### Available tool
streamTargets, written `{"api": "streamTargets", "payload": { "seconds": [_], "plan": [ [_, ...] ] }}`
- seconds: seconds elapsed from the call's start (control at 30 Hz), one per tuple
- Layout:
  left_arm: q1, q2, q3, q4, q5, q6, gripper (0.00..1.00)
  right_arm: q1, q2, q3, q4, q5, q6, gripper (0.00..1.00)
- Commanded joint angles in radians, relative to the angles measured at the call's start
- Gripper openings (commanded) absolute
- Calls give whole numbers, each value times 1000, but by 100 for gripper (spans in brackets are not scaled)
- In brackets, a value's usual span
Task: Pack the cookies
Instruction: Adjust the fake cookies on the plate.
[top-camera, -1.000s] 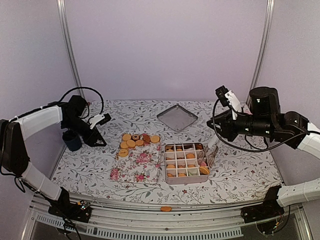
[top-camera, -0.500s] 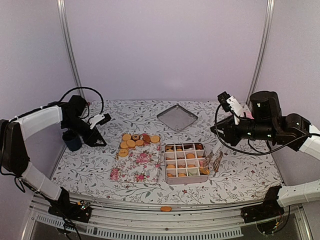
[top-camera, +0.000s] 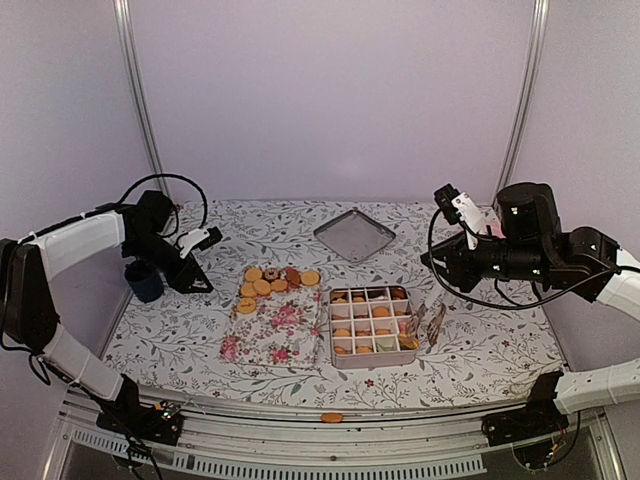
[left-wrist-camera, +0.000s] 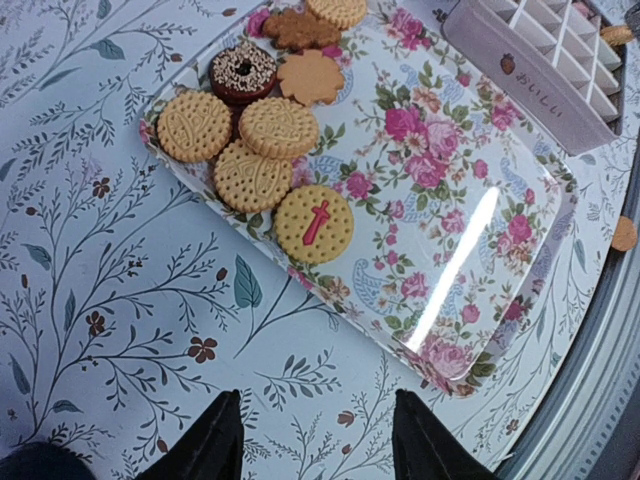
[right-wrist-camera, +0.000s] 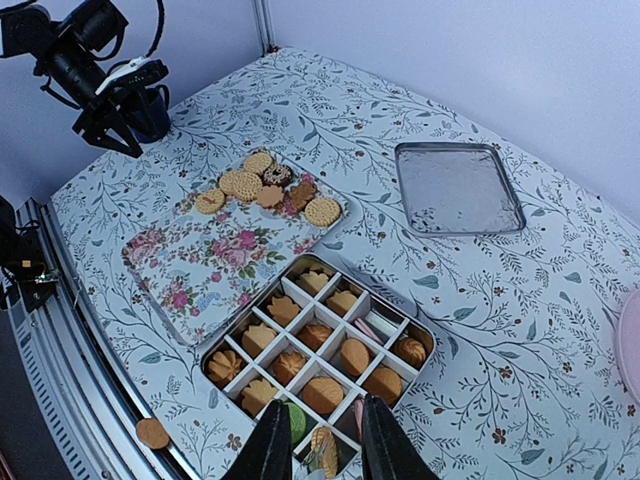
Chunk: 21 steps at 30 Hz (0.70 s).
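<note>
Several round cookies (top-camera: 275, 279), mostly golden, lie at the far end of a floral tray (top-camera: 272, 335); they also show in the left wrist view (left-wrist-camera: 262, 150) and the right wrist view (right-wrist-camera: 262, 184). A compartment tin (top-camera: 330, 330) holds more cookies (right-wrist-camera: 340, 355). My right gripper (top-camera: 432, 258) holds a pair of tongs high above the tin's near right corner (right-wrist-camera: 322, 455); a ridged golden cookie (right-wrist-camera: 322, 450) stands in that corner below it. My left gripper (top-camera: 198, 282) is open and empty above the tablecloth (left-wrist-camera: 315, 450), just off the tray's edge (left-wrist-camera: 450, 365).
The silver tin lid (top-camera: 354, 236) lies at the back. A dark cup (top-camera: 145, 282) stands by the left arm. One stray cookie (top-camera: 331, 417) lies on the front rail. A pink plate's edge (right-wrist-camera: 632, 345) shows at the far right.
My right gripper has sunk slightly and drawn back to the right from the tin's right edge, still holding the tongs. The left arm has not moved.
</note>
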Motion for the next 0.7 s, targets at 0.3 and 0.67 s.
{"api": "streamTargets", "payload": {
  "seconds": [0.3, 0.67],
  "plan": [
    [8, -7, -5, -9, 22, 12, 52, -10, 76, -15, -15, 72, -25, 0],
    [10, -10, -4, -7, 27, 10, 52, -18, 72, 89, 4, 25, -30, 0]
  ]
}}
